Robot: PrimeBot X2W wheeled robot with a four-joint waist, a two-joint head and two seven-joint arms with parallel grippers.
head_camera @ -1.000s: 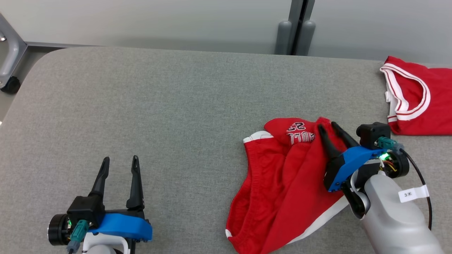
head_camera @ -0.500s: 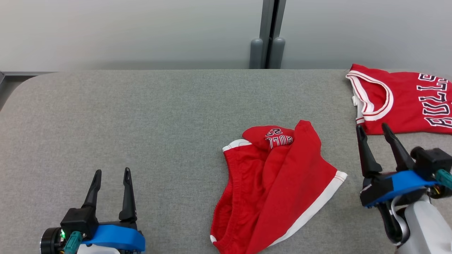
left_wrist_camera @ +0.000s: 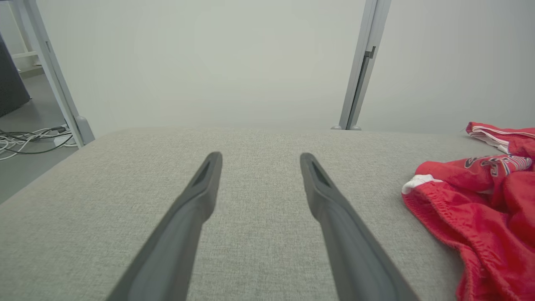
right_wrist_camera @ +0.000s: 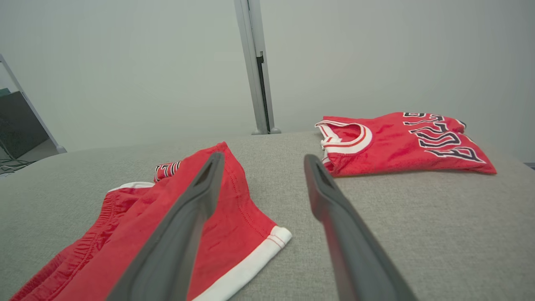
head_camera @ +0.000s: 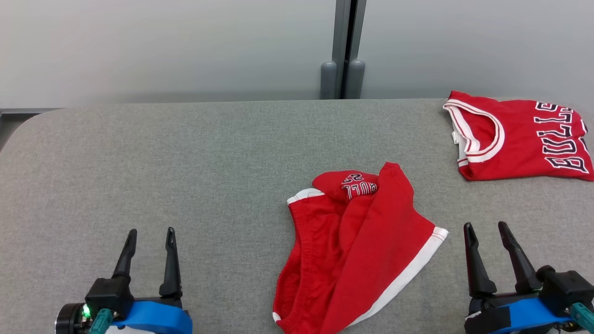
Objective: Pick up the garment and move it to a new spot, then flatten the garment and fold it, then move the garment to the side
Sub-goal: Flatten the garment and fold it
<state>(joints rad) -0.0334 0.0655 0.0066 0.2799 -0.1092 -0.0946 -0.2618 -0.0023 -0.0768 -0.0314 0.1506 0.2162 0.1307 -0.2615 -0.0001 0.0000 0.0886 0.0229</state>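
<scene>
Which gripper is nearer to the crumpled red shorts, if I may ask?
Right. The right gripper sits close beside the red shorts, at their white hem; the left gripper is farther off, leftward.

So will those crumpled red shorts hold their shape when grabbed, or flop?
Probably flop: the red shorts lie in soft, overlapping folds. They look like thin, light cloth, so one pinched corner would likely lift with the rest dangling. Pushed across the woven grey table, they would probably bunch rather than slide.

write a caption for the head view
Crumpled red shorts lie on the grey table between the open left gripper and right gripper; a folded Bulls jersey sits far right.
</scene>
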